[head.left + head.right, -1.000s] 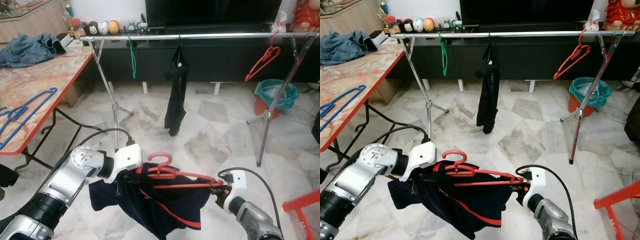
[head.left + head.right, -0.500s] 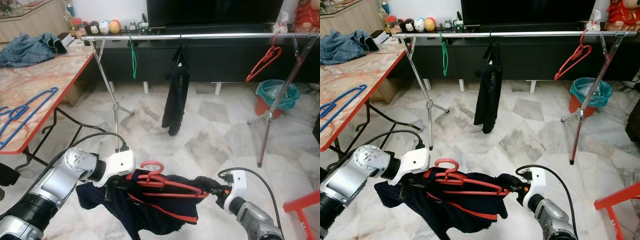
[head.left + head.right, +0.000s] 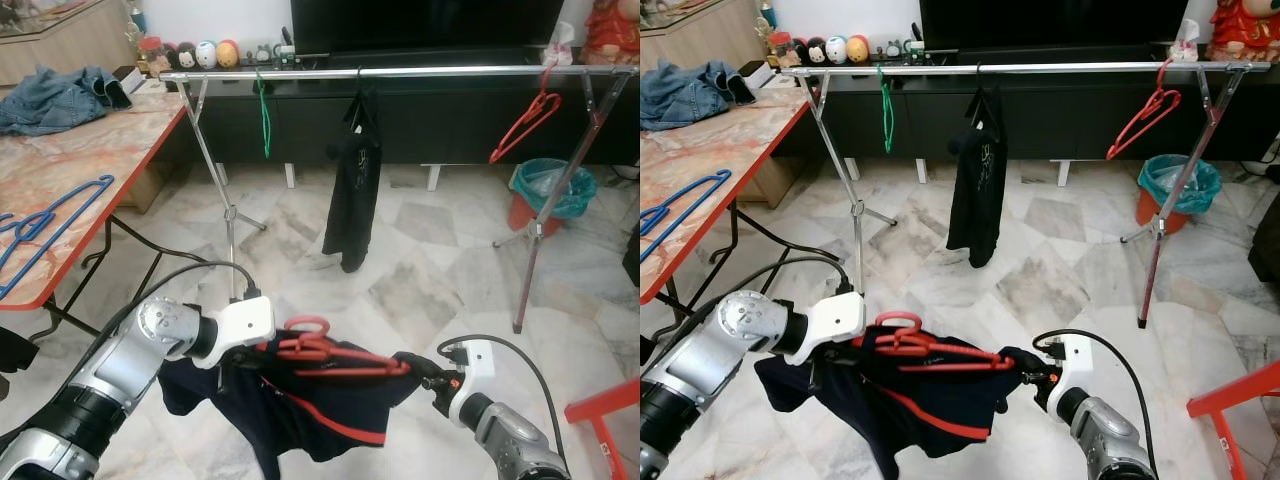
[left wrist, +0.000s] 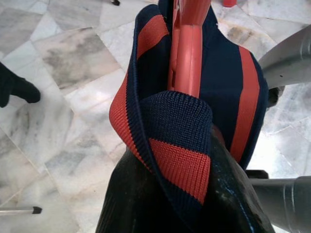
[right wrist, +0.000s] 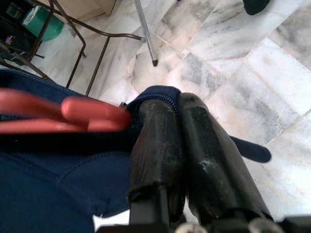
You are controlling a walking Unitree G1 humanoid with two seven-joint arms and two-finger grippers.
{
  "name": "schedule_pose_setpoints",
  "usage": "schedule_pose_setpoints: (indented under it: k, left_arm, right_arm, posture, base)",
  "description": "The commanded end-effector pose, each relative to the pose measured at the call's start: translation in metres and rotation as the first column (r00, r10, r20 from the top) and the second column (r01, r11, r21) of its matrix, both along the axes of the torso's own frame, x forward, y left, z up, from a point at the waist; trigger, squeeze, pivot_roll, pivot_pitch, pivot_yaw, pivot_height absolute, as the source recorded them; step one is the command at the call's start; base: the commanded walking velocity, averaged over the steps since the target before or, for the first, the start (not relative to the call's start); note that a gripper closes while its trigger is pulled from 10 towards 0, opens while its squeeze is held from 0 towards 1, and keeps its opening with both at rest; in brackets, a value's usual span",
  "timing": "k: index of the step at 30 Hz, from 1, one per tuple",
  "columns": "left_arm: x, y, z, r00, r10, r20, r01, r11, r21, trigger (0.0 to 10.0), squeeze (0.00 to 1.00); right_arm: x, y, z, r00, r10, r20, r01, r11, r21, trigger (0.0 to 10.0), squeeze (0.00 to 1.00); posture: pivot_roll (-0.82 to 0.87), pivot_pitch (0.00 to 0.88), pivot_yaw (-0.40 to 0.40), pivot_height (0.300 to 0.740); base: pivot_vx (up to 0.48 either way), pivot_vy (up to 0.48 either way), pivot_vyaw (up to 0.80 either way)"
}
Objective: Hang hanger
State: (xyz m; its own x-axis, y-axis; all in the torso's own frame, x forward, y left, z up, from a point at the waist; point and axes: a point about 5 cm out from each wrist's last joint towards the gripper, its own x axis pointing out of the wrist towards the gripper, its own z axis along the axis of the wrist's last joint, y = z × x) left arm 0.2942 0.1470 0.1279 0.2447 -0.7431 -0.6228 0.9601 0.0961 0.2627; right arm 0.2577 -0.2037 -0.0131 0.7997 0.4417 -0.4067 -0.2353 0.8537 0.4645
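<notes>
The red hanger [image 3: 335, 357], draped in a soft, limp garment [image 3: 300, 400], was held low, near the robot. The left claw [image 3: 243, 362] and the right claw [image 3: 428, 375] were each pinched on cloth at one end. Being stiff, the hanger was judged best grasped by its frame.

Home living room — marble tile floor [image 3: 440, 270], large TV [image 3: 425, 25] on low black cabinet [image 3: 440, 110], figurines [image 3: 205, 53] on it, clothes rail [image 3: 400, 72] — jeans [image 3: 55, 97] on marble-top table [image 3: 60, 175].

Left pincer [image 3: 240, 362] fingertips buried under navy garment [image 3: 320, 405]
</notes>
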Motion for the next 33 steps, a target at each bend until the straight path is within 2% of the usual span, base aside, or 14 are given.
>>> schedule_pose_setpoints:
  k: [1,9,12,19,21,23,27,31,33]
  left_arm:
    - [0.003,0.005,0.006,1.000,0.015,0.006,-0.015,1.000,-0.011,10.0,0.00]
    - [-0.001,0.012,-0.003,1.000,-0.023,-0.002,0.023,0.995,0.094,10.0,0.00]
    - [0.000,0.014,-0.007,0.999,-0.027,0.025,0.023,0.988,0.151,10.0,0.00]
    - [0.000,0.012,-0.010,0.998,-0.040,0.040,0.033,0.985,0.169,10.0,0.00]
    - [0.003,0.008,-0.014,0.992,-0.060,0.109,0.036,0.977,0.209,10.0,0.00]
    - [0.005,0.007,-0.016,0.988,-0.062,0.140,0.029,0.974,0.225,10.0,0.00]
    - [0.010,-0.002,-0.021,0.970,-0.068,0.233,0.015,0.975,0.223,10.0,0.00]
    - [0.012,-0.011,-0.024,0.961,-0.047,0.274,-0.004,0.983,0.183,10.0,0.00]
    - [0.010,-0.013,-0.027,0.957,-0.075,0.279,0.018,0.979,0.203,10.0,0.00]
  right_arm:
    - [0.001,0.001,0.002,1.000,0.006,0.010,-0.006,1.000,-0.004,0.0,0.00]
    - [0.003,-0.001,0.004,1.000,0.006,0.016,-0.005,1.000,-0.004,0.0,0.00]
    - [0.003,-0.002,0.004,1.000,0.008,0.019,-0.008,1.000,-0.005,0.0,0.00]
    - [0.003,-0.002,0.005,1.000,0.008,0.021,-0.008,1.000,-0.004,0.0,0.00]
    - [0.004,-0.002,0.006,1.000,0.009,0.025,-0.009,1.000,-0.002,0.0,0.00]
    - [0.005,-0.002,0.006,1.000,0.010,0.027,-0.010,1.000,-0.002,0.0,0.00]
    - [0.011,-0.001,0.013,0.998,0.021,0.053,-0.021,1.000,-0.002,0.0,0.00]
    - [0.022,0.004,0.028,0.991,0.056,0.124,-0.057,0.998,0.006,0.0,0.00]
    - [0.028,0.005,0.036,0.984,0.076,0.160,-0.077,0.997,-0.001,0.0,0.00]
  posture:
    - [0.04,0.027,0.057,0.740]
    - [0.04,0.030,0.058,0.740]
    - [0.04,0.033,0.059,0.740]
    - [0.03,0.035,0.059,0.740]
    - [0.03,0.035,0.060,0.740]
    - [0.03,0.035,0.060,0.740]
    - [0.03,0.036,0.061,0.740]
    - [0.02,0.038,0.063,0.740]
    - [0.03,0.039,0.062,0.740]
  base:
    - [0.000,0.000,0.00]
    - [0.000,0.000,0.00]
    - [0.000,0.000,0.00]
    - [0.000,0.000,0.00]
    - [0.000,0.000,0.00]
    - [0.000,0.000,0.00]
    - [0.000,0.000,0.00]
    - [0.000,0.000,0.00]
    - [0.000,0.000,0.00]
